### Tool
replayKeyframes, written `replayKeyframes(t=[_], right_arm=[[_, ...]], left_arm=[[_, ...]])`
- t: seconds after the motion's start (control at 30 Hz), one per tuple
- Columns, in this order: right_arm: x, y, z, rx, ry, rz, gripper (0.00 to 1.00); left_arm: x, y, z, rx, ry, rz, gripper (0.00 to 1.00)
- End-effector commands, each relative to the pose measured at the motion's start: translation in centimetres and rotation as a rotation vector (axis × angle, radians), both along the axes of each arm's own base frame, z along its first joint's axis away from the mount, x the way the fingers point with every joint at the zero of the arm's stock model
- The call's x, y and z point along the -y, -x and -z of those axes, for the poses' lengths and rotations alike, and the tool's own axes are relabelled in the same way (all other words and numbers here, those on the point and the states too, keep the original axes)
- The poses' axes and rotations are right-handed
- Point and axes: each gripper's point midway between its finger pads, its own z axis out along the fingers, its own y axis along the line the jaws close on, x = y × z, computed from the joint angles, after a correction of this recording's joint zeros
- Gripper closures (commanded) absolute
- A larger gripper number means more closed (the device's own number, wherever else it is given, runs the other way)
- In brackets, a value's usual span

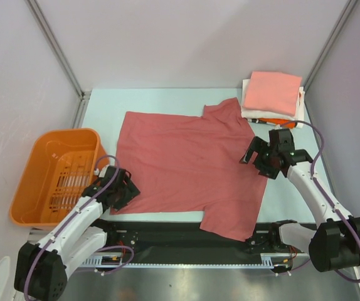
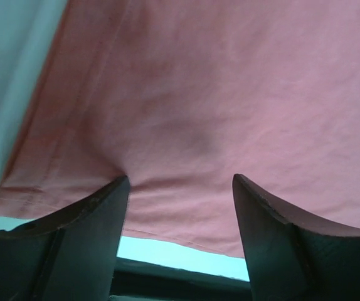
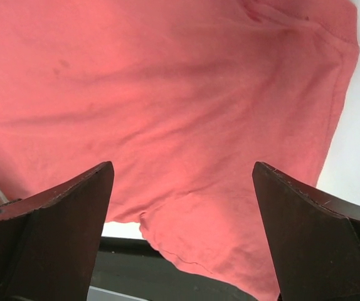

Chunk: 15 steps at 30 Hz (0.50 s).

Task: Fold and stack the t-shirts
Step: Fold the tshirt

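A dusty-red t-shirt lies spread flat on the table, one sleeve hanging over the near edge. A stack of folded shirts sits at the back right, a salmon-pink one on top of white and orange ones. My left gripper is open at the red shirt's near-left hem corner; the left wrist view shows the hem between its fingers. My right gripper is open, above the shirt's right side; the right wrist view shows the cloth below it.
An orange plastic basket stands at the left edge of the table. Metal frame posts rise at the back corners. A black rail runs along the near edge under the sleeve.
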Motion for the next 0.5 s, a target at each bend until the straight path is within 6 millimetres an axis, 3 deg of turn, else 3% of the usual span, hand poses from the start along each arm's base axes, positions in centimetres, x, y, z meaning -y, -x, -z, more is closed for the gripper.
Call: replayKeyframes(t=[0.0, 0.23, 0.33, 0.37, 0.47], right_arm=[[0.5, 0.9, 1.0, -0.022, 0.012, 0.042, 0.02], [1.6, 2.5, 3.1, -0.036, 0.015, 0.164, 0.01], [1.8, 3.1, 3.8, -0.043, 0.012, 0.187, 0.02], [1.8, 3.3, 4.0, -0.048, 0.012, 0.190, 0.01], [1.7, 4.3, 5.4, -0.084, 0.000, 0.192, 0.02]], left_arm=[[-0.9, 1.3, 1.3, -0.041, -0.026, -0.116, 0.27], [-0.4, 2.1, 2.0, -0.056, -0.025, -0.088, 0.43], [-0.3, 1.7, 2.1, -0.045, -0.032, -0.075, 0.63], [0.0, 1.1, 2.0, -0.025, -0.027, -0.055, 0.77], [0.5, -0.4, 2.1, 0.009, -0.029, -0.019, 0.99]])
